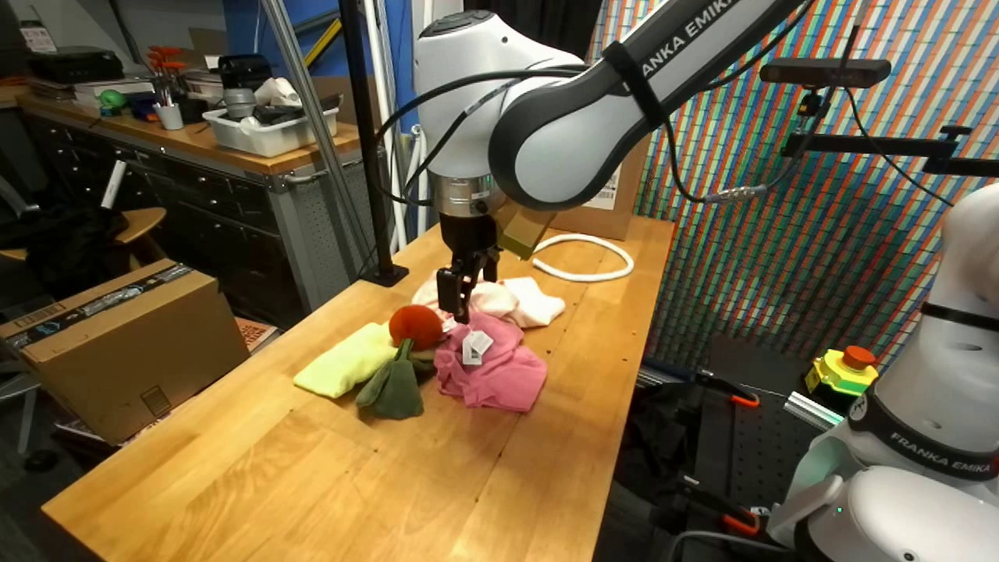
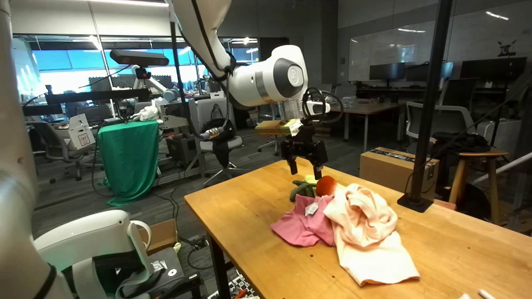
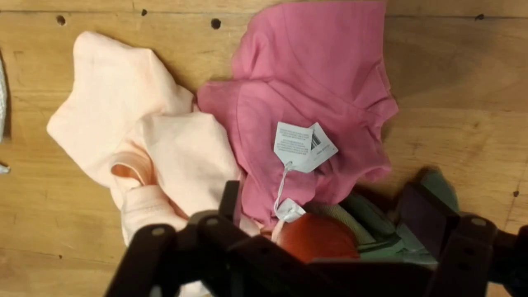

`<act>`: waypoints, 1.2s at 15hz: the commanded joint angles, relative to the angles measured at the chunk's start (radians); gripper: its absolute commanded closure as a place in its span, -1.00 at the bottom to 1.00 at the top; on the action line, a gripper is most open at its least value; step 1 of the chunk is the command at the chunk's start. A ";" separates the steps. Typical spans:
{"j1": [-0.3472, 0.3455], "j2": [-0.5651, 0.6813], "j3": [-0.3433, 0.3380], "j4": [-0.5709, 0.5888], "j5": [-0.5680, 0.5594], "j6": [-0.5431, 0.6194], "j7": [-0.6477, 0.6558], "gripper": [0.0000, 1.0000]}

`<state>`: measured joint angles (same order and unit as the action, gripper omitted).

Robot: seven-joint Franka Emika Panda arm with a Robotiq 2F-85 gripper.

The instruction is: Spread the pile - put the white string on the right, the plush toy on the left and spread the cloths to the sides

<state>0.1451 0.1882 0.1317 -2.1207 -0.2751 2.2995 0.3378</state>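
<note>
In the wrist view, the jaws look fuzzy and hide the bottom of the red toy (image 3: 317, 235), seen between them. One jaw covers some of its green leaves (image 3: 373, 214); the other hides a bit of the cream cloth (image 3: 165, 136). Far left of the jaws, the edge cuts off the white string (image 3: 2, 99). Words on the white tag (image 3: 293, 142), up from the jaws, are too tiny to read. In an exterior view, much of the yellow cloth (image 2: 310, 179), below the jaws, hides behind the toy.
</note>
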 commanded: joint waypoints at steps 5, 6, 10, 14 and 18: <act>0.065 0.209 -0.064 0.257 -0.106 -0.031 0.015 -1.00; 0.069 0.231 -0.068 0.282 -0.100 -0.030 0.007 -1.00; 0.075 0.297 -0.075 0.362 -0.070 -0.020 -0.023 -1.00; 0.065 0.345 -0.072 0.420 -0.027 -0.005 -0.046 -1.00; 0.062 0.375 -0.078 0.449 0.030 -0.006 -0.046 -1.00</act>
<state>0.2008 0.5281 0.0683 -1.7263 -0.2890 2.2983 0.3156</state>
